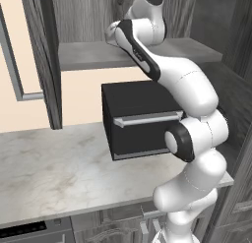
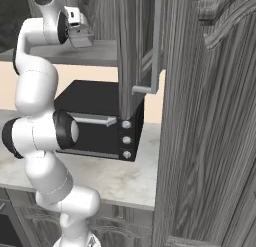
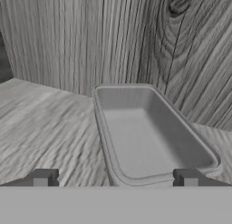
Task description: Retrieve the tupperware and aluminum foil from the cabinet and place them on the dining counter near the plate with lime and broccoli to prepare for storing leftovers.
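The tupperware (image 3: 149, 132) is a shallow grey rectangular tub with no lid, standing on the wooden cabinet shelf (image 3: 50, 128) close to the back wall. My gripper (image 3: 115, 177) is open, just short of the tub's near end. Its left fingertip (image 3: 43, 177) is over bare shelf left of the tub. Its right fingertip (image 3: 188, 177) sits in front of the tub's near rim. Nothing is between the fingers. In the right base view my hand (image 2: 80, 31) reaches in at shelf height. The aluminum foil, the plate with lime and broccoli, and the dining counter are out of view.
A black toaster oven (image 1: 140, 119) stands on the marble counter (image 1: 59, 168) under the shelf (image 1: 93, 55), with my arm rising in front of it. An open cabinet door (image 2: 150, 41) hangs right of my hand. The cabinet's wooden back wall (image 3: 113, 37) is close behind the tub.
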### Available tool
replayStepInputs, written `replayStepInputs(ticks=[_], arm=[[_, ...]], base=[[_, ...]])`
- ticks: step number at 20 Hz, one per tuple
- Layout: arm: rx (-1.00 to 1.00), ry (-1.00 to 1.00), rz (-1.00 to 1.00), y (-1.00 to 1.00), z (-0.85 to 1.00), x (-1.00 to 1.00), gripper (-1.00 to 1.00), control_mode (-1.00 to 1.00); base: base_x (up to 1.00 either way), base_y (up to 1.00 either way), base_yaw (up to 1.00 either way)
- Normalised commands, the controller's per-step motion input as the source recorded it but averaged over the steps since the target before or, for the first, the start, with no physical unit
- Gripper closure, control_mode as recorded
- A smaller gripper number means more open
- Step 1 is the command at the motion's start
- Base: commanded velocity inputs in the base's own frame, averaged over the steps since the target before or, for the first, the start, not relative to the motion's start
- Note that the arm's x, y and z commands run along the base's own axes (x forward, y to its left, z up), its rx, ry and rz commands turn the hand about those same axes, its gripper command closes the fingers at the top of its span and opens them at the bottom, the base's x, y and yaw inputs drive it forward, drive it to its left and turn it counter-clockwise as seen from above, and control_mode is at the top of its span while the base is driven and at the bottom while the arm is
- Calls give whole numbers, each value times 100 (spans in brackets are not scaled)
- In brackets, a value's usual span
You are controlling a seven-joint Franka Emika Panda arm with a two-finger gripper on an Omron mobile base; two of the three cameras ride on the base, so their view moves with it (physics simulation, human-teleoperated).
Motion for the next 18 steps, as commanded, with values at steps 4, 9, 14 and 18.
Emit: replayStepInputs(ticks=[4, 9, 14, 18], arm=[[-4, 1, 0, 0, -23, 54, -100, -100], [-3, 0, 0, 0, -18, 54, -100, -100], [-5, 0, 0, 2, -18, 50, -100, -100], [-6, 0, 0, 10, -23, 43, -100, -100]], base=[[0, 0, 0], [0, 0, 0], [0, 0, 0], [0, 0, 0]])
